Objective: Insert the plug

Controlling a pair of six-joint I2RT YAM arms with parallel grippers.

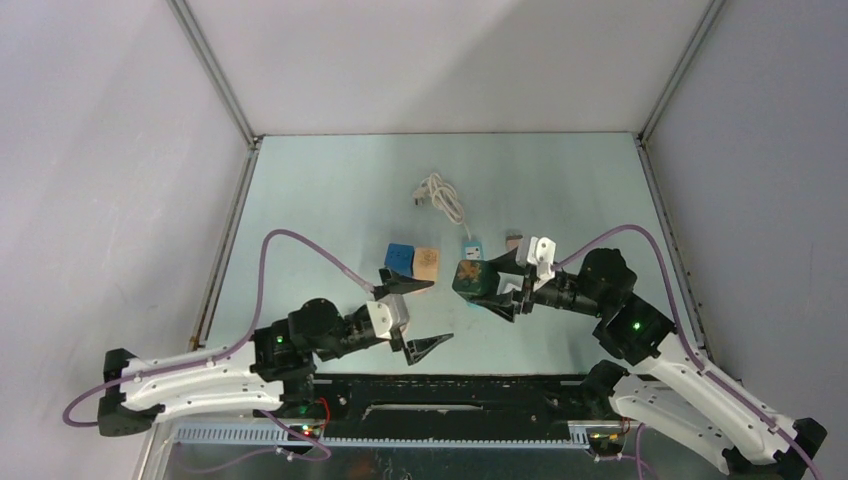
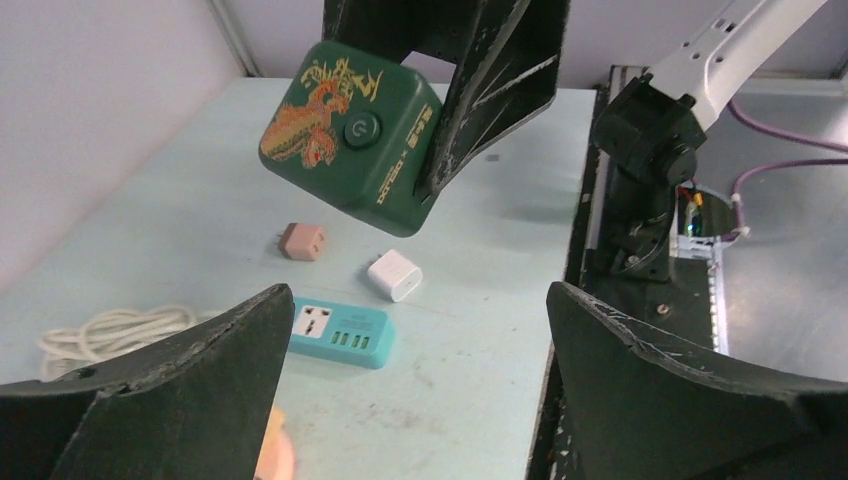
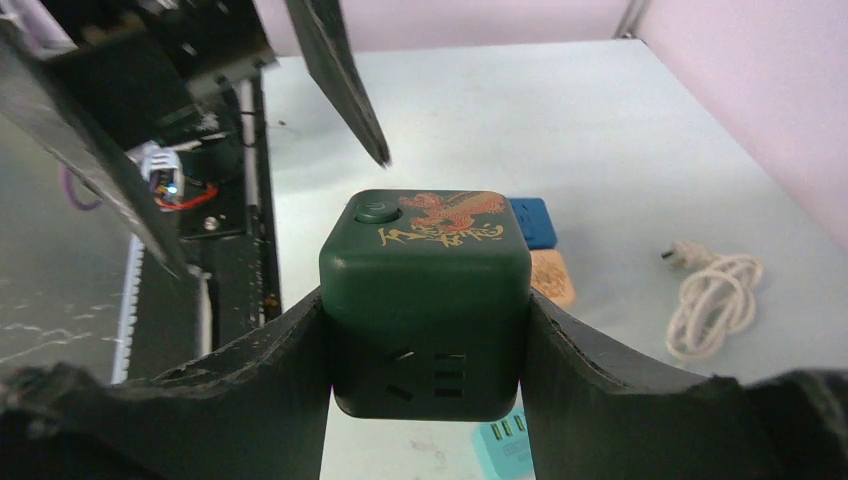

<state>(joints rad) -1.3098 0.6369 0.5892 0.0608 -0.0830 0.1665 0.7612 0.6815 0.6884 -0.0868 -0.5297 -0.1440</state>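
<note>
Left gripper (image 1: 440,311): jaws wide, empty, just left of the dark green plastic cube socket with a dragon print (image 3: 425,290).

Right gripper (image 1: 488,283): clamped on two sides of the cube, holding it clear of the table. One slotted face points back at the right wrist.

Small white square plug (image 2: 394,274): loose on the table below the cube, not yet picked.

Judgement: grasp the plug by its flat sides, prongs outward. Turn a slotted face leftward, square the prongs to the slots, push straight.
</note>
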